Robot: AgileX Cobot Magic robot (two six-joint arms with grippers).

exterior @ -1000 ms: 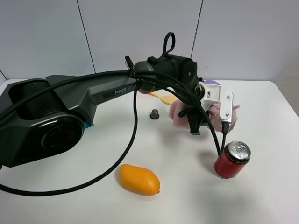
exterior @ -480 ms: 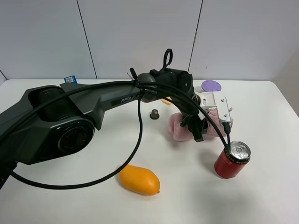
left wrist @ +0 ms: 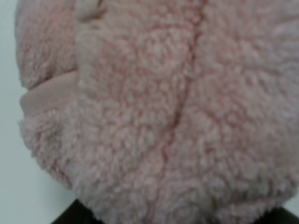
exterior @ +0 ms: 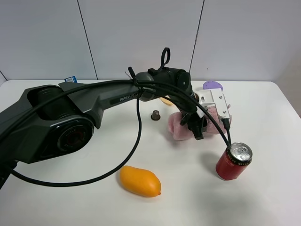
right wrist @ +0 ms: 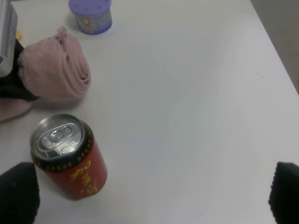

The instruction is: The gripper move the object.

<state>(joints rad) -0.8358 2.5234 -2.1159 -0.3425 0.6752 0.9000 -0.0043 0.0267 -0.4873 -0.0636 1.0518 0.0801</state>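
The pink towel lies on the white table right of centre. My left gripper reaches across from the left and is clamped over its middle, shut on it. In the left wrist view the towel's fluffy pile fills the frame and the black band is hidden. The right wrist view shows one rolled end of the towel with the left gripper's black part beside it. My right gripper is open and empty; its dark fingertips show at the frame's corners above the table near the can.
A red soda can stands front right of the towel; it also shows in the right wrist view. An orange mango lies at the front. A small dark cap and a purple tub sit behind.
My left gripper has come down and shifted slightly left with the towel in it. The towel was held raised and now rests on the table.
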